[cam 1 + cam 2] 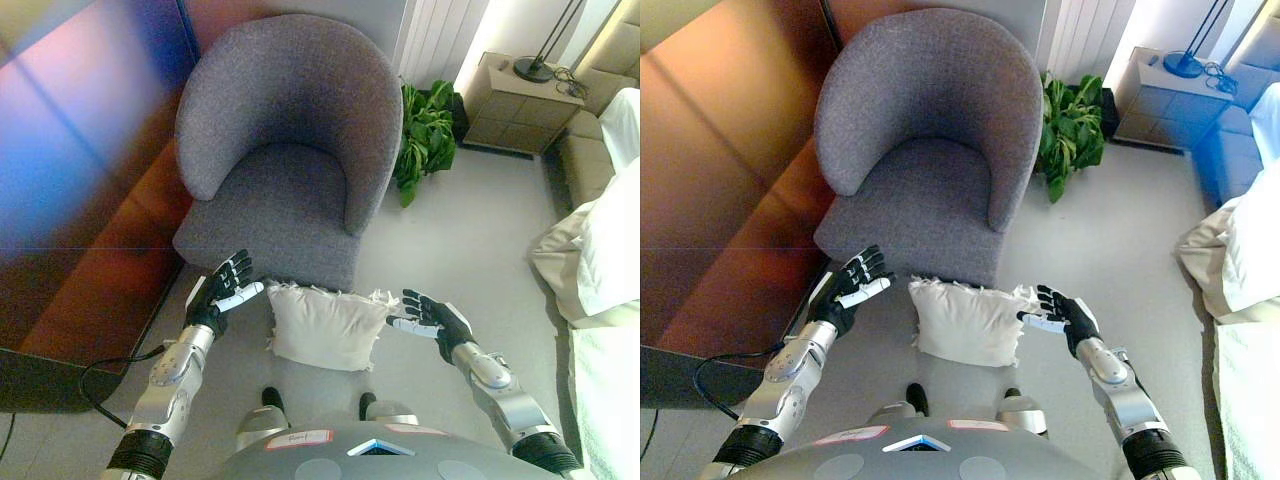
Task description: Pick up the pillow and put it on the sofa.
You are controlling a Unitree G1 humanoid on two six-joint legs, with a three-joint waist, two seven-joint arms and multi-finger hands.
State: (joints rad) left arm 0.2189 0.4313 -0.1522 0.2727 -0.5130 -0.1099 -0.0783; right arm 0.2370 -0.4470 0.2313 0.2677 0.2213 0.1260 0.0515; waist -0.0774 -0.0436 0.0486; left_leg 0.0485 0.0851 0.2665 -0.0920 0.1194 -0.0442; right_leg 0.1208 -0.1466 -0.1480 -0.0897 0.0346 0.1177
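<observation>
A white pillow [326, 326] with a frilled edge lies on the grey floor just in front of the grey armchair sofa [285, 150]. My left hand [224, 285] is open to the left of the pillow, a short gap away from its upper left corner. My right hand [430, 316] is open at the pillow's right side, its fingertips close to the upper right corner. Neither hand holds the pillow. The sofa's seat [910, 200] has nothing on it.
A wooden wall panel [80, 200] runs along the left. A green potted plant [425, 135] stands right of the sofa. A bedside cabinet [520, 100] with a lamp base is at the back right. A bed with white bedding [605, 250] fills the right edge.
</observation>
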